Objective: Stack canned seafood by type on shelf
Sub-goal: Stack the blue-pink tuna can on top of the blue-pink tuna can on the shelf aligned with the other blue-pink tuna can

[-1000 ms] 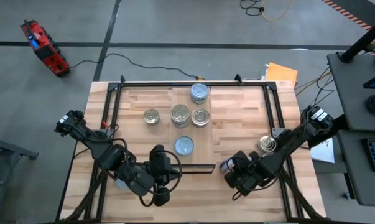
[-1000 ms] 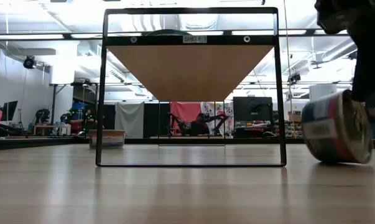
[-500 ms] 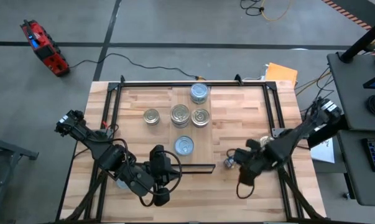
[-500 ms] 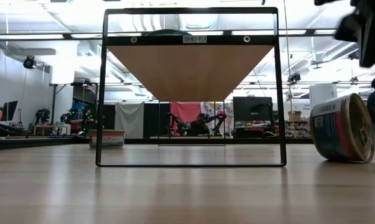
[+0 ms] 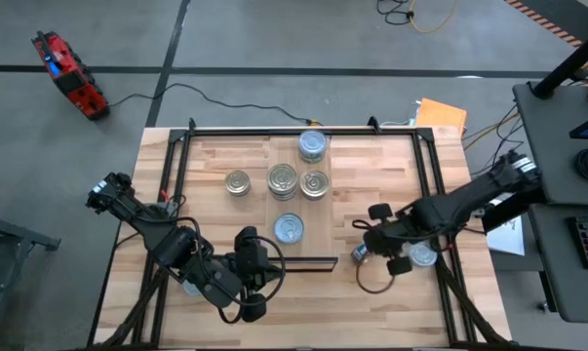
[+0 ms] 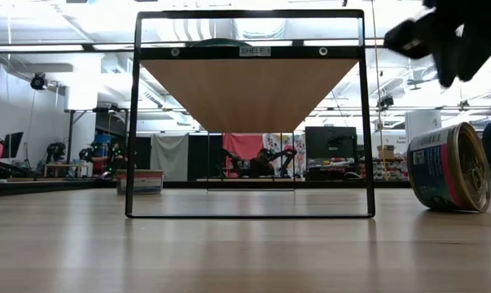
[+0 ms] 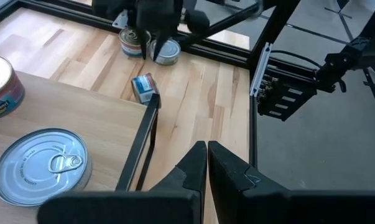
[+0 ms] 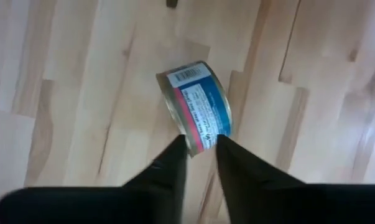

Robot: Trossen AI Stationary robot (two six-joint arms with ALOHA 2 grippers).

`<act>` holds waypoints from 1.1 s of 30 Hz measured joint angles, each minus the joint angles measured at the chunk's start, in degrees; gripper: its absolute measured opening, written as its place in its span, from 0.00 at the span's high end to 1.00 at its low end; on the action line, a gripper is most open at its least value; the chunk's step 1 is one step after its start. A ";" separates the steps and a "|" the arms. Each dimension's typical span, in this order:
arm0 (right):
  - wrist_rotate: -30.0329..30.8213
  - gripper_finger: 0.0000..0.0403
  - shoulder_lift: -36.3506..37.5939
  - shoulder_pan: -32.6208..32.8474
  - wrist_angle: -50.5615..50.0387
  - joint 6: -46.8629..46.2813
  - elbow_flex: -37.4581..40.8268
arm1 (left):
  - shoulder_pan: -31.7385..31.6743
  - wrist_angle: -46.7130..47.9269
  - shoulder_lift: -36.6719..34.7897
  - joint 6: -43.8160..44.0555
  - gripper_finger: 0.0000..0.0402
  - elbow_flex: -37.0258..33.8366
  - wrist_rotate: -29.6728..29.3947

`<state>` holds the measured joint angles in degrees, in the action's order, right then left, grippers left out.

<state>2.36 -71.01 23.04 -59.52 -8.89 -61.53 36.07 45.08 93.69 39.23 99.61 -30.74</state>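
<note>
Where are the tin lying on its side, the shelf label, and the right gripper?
tipped tin (image 6: pixel 449 167), low view, its printed side wall
shelf label (image 6: pixel 255 51), low view, the label's middle
right gripper (image 8: pixel 201 153), right wrist view, between its fingertips

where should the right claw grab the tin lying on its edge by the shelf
The tipped tin rests on its curved wall, flat ends sideways. Best bet: the right claw comes from above, one finger on each flat end, so it cannot roll.
</note>
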 joint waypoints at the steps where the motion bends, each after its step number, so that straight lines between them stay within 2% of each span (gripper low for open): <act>1: -0.61 0.76 -0.52 -0.61 0.06 0.53 0.05 | 0.00 -0.02 0.00 -0.28 1.00 -0.02 -0.15; 9: -1.36 0.39 -3.05 -1.72 2.03 7.74 0.10 | 0.00 -0.02 -0.02 -1.21 1.00 -0.01 -0.27; 12: -1.35 0.29 -3.69 -1.72 3.73 8.88 0.41 | 0.00 -0.02 -0.02 -1.21 1.00 -0.02 -0.29; 15: -1.35 0.23 -4.90 -1.72 6.03 9.39 1.27 | 0.00 -0.02 -0.02 -1.24 1.00 -0.02 -0.31; 20: -1.27 0.21 -8.71 -1.72 8.65 9.56 3.84 | 0.00 -0.02 -0.02 -1.65 1.00 -0.02 -0.35; 26: -0.94 0.25 -12.93 -1.83 9.54 9.50 5.15 | 0.00 -0.02 -0.02 -1.73 1.00 -0.02 -0.40; 30: -1.40 0.33 -13.81 -1.84 11.72 9.55 5.15 | 0.00 -0.01 -0.02 -2.23 1.00 -0.02 -0.40; 33: -3.14 0.43 -13.85 -1.99 12.53 8.87 5.15 | 0.00 -0.01 -0.02 -2.30 1.00 -0.01 -0.42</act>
<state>-0.77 -84.86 21.05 -46.99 -0.03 -56.38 36.07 45.07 93.67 36.94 99.60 -31.16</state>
